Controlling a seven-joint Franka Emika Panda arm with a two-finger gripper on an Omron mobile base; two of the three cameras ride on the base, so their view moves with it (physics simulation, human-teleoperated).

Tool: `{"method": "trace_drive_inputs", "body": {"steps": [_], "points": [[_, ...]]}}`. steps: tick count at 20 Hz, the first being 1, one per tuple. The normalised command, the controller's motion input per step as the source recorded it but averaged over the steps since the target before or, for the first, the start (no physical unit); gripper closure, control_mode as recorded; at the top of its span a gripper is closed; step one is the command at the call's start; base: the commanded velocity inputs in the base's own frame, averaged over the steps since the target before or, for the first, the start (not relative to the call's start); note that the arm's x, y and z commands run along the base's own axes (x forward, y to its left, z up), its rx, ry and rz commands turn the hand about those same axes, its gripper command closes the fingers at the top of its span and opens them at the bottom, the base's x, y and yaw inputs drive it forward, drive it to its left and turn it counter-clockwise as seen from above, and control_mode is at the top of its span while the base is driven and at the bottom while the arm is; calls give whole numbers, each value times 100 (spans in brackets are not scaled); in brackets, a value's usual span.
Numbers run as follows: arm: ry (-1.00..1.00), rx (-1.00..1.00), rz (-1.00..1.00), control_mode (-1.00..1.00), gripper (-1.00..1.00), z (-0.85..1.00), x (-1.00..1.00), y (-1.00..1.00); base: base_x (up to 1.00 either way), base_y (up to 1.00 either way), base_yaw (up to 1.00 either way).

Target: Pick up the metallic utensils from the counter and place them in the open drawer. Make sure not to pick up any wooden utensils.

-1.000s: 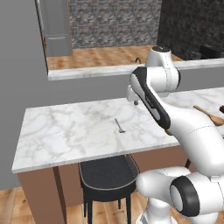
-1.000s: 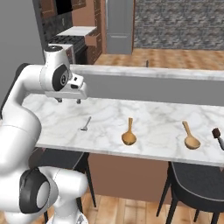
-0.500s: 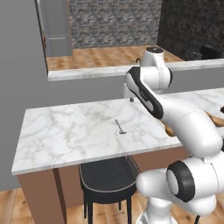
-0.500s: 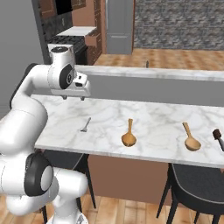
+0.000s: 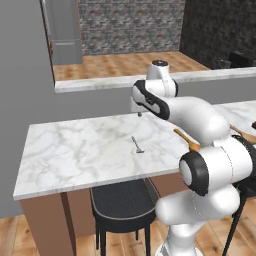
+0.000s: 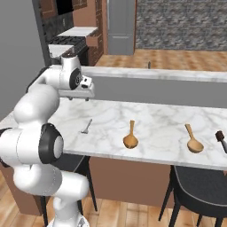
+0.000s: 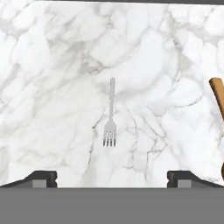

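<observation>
Gripper wide apart, pointing down — fork below

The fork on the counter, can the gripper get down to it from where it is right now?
Probably yes. The gripper hangs above the counter with its jaws wide, and the fork lies flat between them on bare marble. The nearest wooden spoon sits off to one side, clear of the path.

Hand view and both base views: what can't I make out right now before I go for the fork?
- Knife: right base view, cut off by the right edge; blade unseen.
- Nearer wooden spoon: hand view, cut off by the right edge; in the left base view the arm covers part of it.
- Fork: too small in both base views to see its prongs; clear in the hand view.
- Gripper: finger gap too small to judge in the base views.
</observation>
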Motion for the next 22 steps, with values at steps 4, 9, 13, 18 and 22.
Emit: {"method": "trace_drive_inputs", "body": {"steps": [4,9,13,18,22], "points": [[0,-2,0,-100,-100,-74,50,30,0,0,0],[2,0,0,-100,-100,-53,29,3,0,0,0],[0,0,1,-100,-100,-59,34,0,0,0,0],[0,-1,0,-100,-100,-46,18,0,0,0,0],[6,-7,0,-100,-100,-26,0,0,0,0,0]]}}
